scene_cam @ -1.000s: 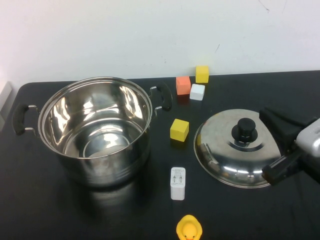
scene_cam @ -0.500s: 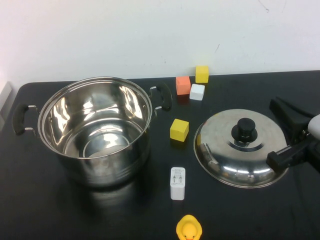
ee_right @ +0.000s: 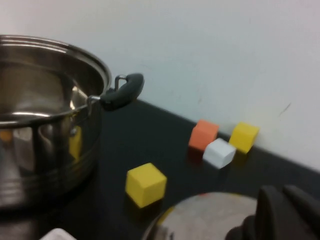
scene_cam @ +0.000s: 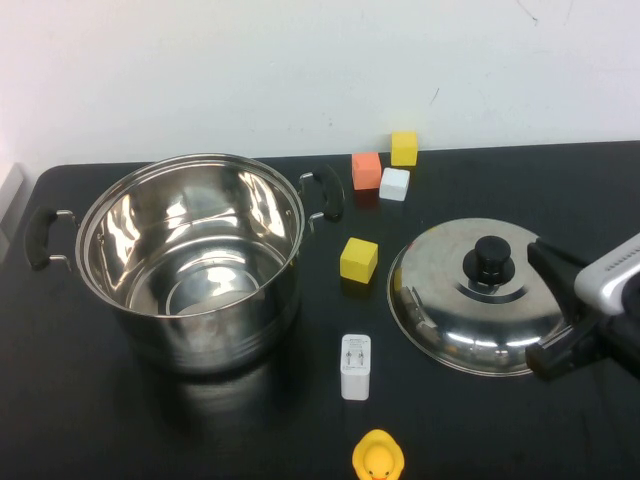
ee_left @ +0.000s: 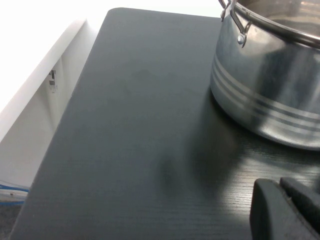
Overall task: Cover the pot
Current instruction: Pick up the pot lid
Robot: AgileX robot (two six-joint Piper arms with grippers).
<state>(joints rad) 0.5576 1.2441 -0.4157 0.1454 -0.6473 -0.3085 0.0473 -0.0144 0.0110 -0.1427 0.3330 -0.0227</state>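
Note:
The pot [scene_cam: 190,260], a big shiny steel stockpot with two black side handles, stands open and empty on the left of the black table. It also shows in the left wrist view [ee_left: 270,80] and the right wrist view [ee_right: 45,115]. The domed steel lid [scene_cam: 450,310] with a black knob [scene_cam: 492,257] lies flat on the table to its right. My right gripper [scene_cam: 556,308] is open at the lid's right edge, one finger behind it and one in front, not holding it. My left gripper [ee_left: 280,185] is shut and empty, high over the table near the pot's left side, out of the high view.
A yellow cube [scene_cam: 359,259] sits between pot and lid. Orange [scene_cam: 367,170], white [scene_cam: 395,184] and yellow [scene_cam: 404,148] cubes stand by the back wall. A white charger [scene_cam: 355,366] and a rubber duck [scene_cam: 378,458] lie near the front edge.
My right gripper drew back to the right, then came back to the lid's right edge, a little nearer the front. Lid and pot have not moved.

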